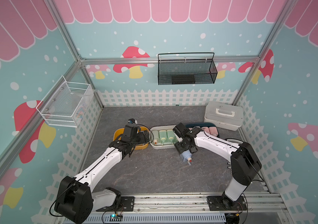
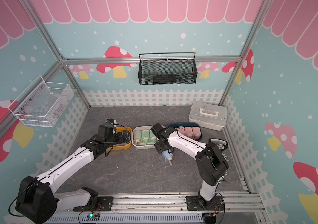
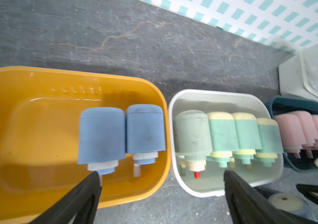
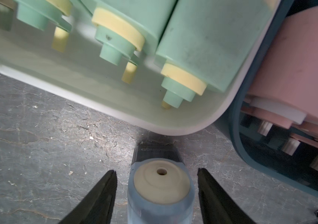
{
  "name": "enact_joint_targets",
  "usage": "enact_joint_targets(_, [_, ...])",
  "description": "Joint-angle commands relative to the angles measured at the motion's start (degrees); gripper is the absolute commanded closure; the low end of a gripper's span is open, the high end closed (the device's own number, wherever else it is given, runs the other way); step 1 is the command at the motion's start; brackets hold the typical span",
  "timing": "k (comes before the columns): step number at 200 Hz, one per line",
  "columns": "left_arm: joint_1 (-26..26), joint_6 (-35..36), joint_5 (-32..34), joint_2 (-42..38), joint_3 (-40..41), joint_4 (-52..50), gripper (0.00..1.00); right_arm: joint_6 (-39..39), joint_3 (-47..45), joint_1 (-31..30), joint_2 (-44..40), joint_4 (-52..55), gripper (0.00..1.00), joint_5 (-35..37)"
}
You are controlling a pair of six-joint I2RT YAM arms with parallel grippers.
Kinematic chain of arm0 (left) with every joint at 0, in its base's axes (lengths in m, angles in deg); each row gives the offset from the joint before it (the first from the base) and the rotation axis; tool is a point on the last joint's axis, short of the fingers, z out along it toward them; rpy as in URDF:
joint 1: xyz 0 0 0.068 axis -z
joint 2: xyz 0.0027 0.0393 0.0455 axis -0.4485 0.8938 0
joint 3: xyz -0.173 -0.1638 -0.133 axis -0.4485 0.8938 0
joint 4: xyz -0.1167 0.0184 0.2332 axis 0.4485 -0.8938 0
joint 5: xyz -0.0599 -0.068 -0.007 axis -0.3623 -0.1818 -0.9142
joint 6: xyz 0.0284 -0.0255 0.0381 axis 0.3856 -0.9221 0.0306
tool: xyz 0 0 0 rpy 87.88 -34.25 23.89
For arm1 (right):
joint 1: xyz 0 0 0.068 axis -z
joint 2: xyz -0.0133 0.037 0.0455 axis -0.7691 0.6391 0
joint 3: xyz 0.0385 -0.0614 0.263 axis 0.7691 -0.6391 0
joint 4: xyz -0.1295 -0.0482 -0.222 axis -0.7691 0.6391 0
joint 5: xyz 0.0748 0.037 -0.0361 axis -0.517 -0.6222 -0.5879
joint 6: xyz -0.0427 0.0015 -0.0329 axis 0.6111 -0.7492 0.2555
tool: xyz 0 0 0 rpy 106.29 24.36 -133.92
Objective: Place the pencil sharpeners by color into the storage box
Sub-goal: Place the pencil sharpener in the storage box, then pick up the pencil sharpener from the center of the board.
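Right jaws straddle the pastel-blue plastic pencil sharpener [image 4: 161,192] lying on the grey table [image 4: 37,155] beside the white plastic tub [image 4: 154,130], gaps either side, seemingly untouched; left jaws gape empty over the yellow plastic tub [image 3: 18,87] holding two blue sharpeners [image 3: 101,135].

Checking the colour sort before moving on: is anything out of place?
Yes. One blue plastic pencil sharpener lies on the grey stone-look table, outside the bins, beside the white plastic tub. Two other blue sharpeners sit in the yellow plastic tub. The right gripper straddles the stray, jaws open, not touching.
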Motion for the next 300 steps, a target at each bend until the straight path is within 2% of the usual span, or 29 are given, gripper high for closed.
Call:
enact_joint_targets(1, [3.4, -0.7, 1.5, 1.1, -0.1, 0.9, 0.01, -1.4, 1.7, 0.6, 1.4, 4.1, 0.34, 0.6])
enact_joint_targets(30, [4.8, -1.2, 1.8, 2.3, -0.1, 0.8, 0.01, -2.3, 1.8, 0.8, 2.8, 5.7, 0.33, 0.6])
enact_joint_targets(44, [4.9, -1.3, 1.3, 2.4, 0.2, 1.2, 0.01, -2.5, 1.7, 0.9, 3.0, 5.8, 0.36, -0.6])
enact_joint_targets(99, [5.5, 1.2, -1.6, -0.1, 3.5, 5.1, 0.01, -2.9, 1.8, 1.0, 3.0, 5.9, 0.71, -5.3])
enact_joint_targets(125, [5.9, 2.1, -2.5, -3.1, 6.9, 8.8, 0.01, -4.9, 0.7, 0.9, 2.1, 5.7, 0.93, -6.3])
enact_joint_targets(130, [6.1, 2.0, -2.5, -3.6, 7.5, 9.5, 0.01, -5.5, 0.4, 0.9, 1.9, 5.5, 1.00, -6.1])
enact_joint_targets(159, [7.0, 2.2, -3.0, -5.1, 9.9, 11.5, 0.01, -10.7, -2.1, 0.6, -0.5, 1.4, 1.00, -5.8])
enact_joint_targets(181, [9.8, 3.7, -1.9, -5.0, 10.7, 12.6, 0.01, -19.8, 2.1, -1.1, 1.6, 9.7, 1.00, 3.8])
enact_joint_targets(193, [12.1, 4.9, -0.1, -5.1, 11.6, 14.2, 0.01, -23.4, 4.1, -2.4, 2.8, 12.6, 1.00, 5.4])
enact_joint_targets(215, [15.3, 6.3, 1.1, -5.6, 13.8, 18.5, 0.01, -30.8, 5.2, -4.2, 3.7, 12.6, 1.00, 2.3])
enact_joint_targets(247, [15.9, 5.3, -0.9, -8.2, 19.4, 26.2, 0.01, -38.0, 6.1, -5.1, 4.4, 9.0, 1.00, -3.3])
enact_joint_targets(271, [19.1, 8.9, 0.0, -10.9, 22.1, 28.3, 0.01, -41.0, 7.6, -5.4, 5.1, 9.0, 1.00, -5.9])
enact_joint_targets(300, [24.6, 13.8, 4.4, -14.0, 24.1, 28.7, 0.02, -46.4, 8.5, -5.7, 3.4, 10.1, 1.00, -4.9])
